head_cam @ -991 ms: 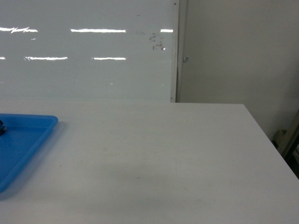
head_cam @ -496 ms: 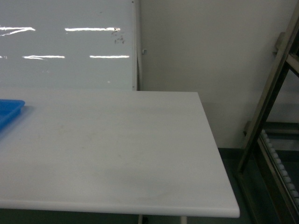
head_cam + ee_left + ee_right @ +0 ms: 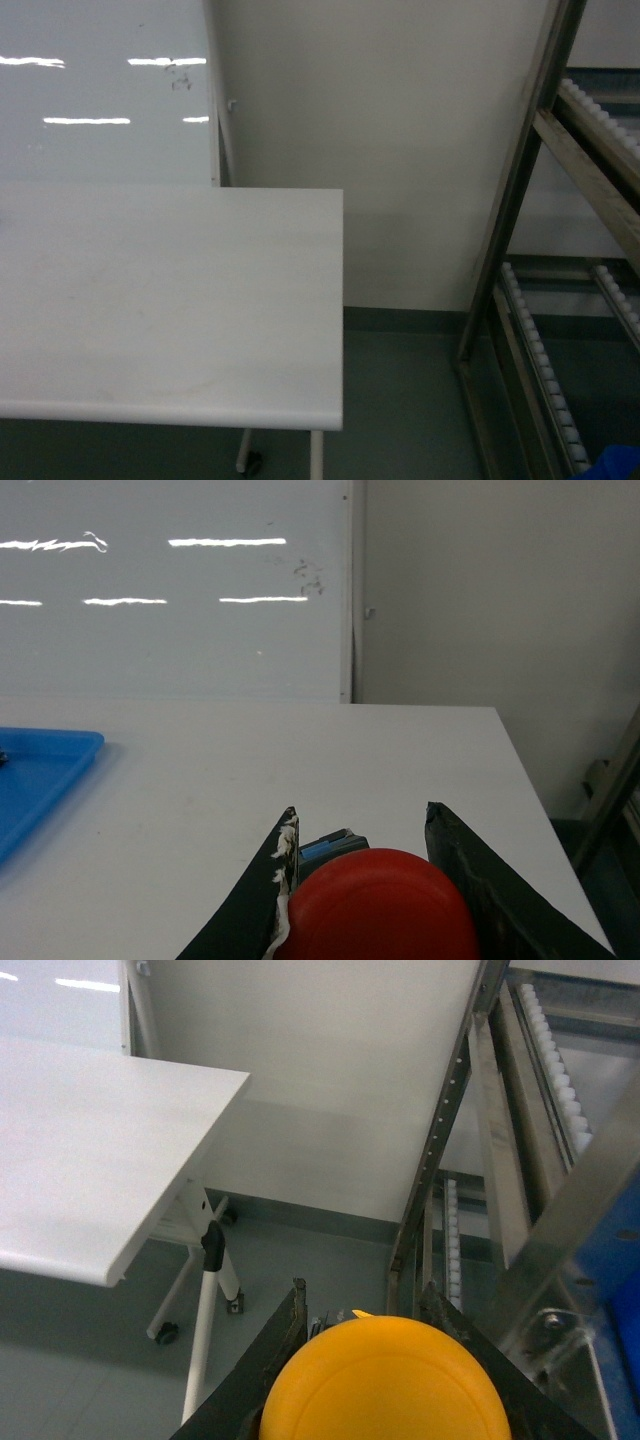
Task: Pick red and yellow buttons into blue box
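Observation:
In the left wrist view my left gripper (image 3: pixel 360 818) is shut on the red button (image 3: pixel 375 905). Its round cap fills the space between the dark fingers, and the small dark and blue switch body (image 3: pixel 325 847) pokes out ahead, above the white table (image 3: pixel 300 760). My right gripper (image 3: pixel 363 1290) is shut on the yellow button (image 3: pixel 385 1385), held over the floor beside a metal rack. Part of the blue box (image 3: pixel 610 1250) shows behind the rack post, and a blue corner of the blue box (image 3: pixel 612 463) sits at the bottom right of the head view. Neither gripper appears in the head view.
A shallow blue tray (image 3: pixel 40 780) lies at the table's left. The table's right end (image 3: pixel 335 300) stands on wheeled legs (image 3: pixel 205 1310). A metal roller rack (image 3: pixel 520 230) stands to the right against the wall, with bare floor (image 3: pixel 400 400) between it and the table.
The head view has swung to the right. The blue tray has slid out of its left side, and the table's right end, the floor and the rack have come in.

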